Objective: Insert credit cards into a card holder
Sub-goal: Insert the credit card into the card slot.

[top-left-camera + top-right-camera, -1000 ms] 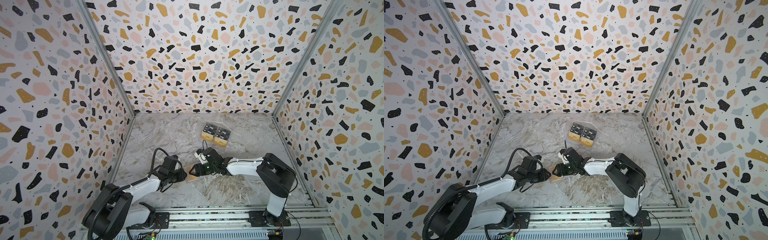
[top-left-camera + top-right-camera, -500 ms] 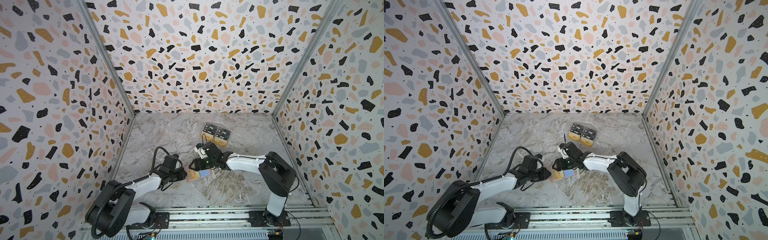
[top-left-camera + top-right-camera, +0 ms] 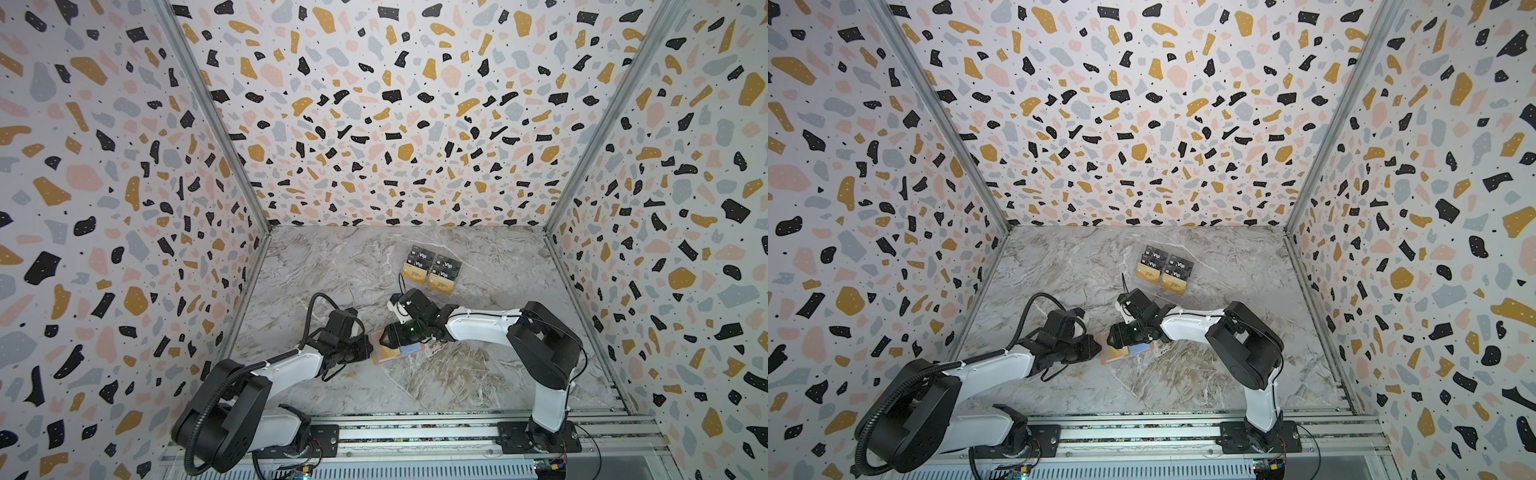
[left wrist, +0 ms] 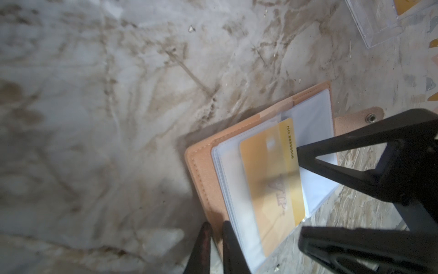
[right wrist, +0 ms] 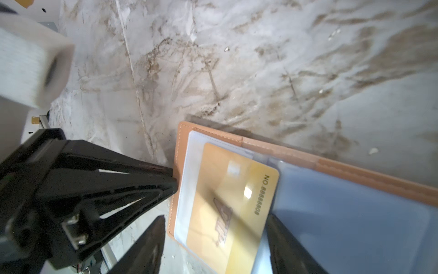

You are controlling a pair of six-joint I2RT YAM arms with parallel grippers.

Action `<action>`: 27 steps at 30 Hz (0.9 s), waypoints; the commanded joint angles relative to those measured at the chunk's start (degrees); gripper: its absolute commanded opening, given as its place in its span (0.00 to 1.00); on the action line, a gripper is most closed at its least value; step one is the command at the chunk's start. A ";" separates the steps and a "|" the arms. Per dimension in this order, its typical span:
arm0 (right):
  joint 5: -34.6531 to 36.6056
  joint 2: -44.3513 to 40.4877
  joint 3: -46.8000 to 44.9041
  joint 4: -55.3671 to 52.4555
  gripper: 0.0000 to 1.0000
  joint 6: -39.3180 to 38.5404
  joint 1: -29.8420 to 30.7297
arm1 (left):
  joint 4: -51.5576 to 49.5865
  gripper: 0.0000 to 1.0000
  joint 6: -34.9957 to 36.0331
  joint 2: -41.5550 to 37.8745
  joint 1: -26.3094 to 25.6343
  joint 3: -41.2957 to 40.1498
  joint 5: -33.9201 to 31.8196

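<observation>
**Right gripper (image 5: 215, 217) spread wide at the card, left gripper (image 4: 216, 224) pinching the card holder (image 4: 201, 170)**

Both arms meet just below the centre of both top views, low over the marble table (image 3: 332, 270). The right gripper's jaws stand well apart and grip nothing. In the left wrist view its two black fingers (image 4: 355, 140) reach in from the right of the frame. Their tips sit just beside the exposed long edge of one credit card (image 4: 270, 180); whether they touch it cannot be told. The left gripper, at the bottom of that frame, is nearly closed on the edge of the holder's peach cover.

Above and right of the arms in the top views, a clear stand (image 3: 432, 270) carries black Vip cards (image 3: 422, 256). Two gold credit cards (image 3: 440, 283) fill its front row, well apart from both grippers.

The card holder lies open and flat between the two grippers, the left gripper at its left edge and the right gripper over its right page. The credit card sits mostly inside a clear sleeve (image 5: 189, 170), with only the narrow numbered strip uncovered. A snap stud (image 4: 371, 118) shows on the holder's tab, just above the right gripper's upper finger.
</observation>
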 commanded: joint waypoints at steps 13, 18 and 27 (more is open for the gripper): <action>-3.79 -1.87 -2.52 5.23 0.69 7.73 0.54 | 2.85 0.08 -0.33 1.11 0.29 -0.44 2.64; -4.15 -3.49 -6.51 11.67 0.69 12.60 0.53 | 2.92 0.06 -0.31 1.31 0.29 -0.45 2.53; -2.06 -7.14 -9.79 14.48 0.69 14.80 0.63 | 0.91 0.06 0.33 1.21 0.26 0.54 1.70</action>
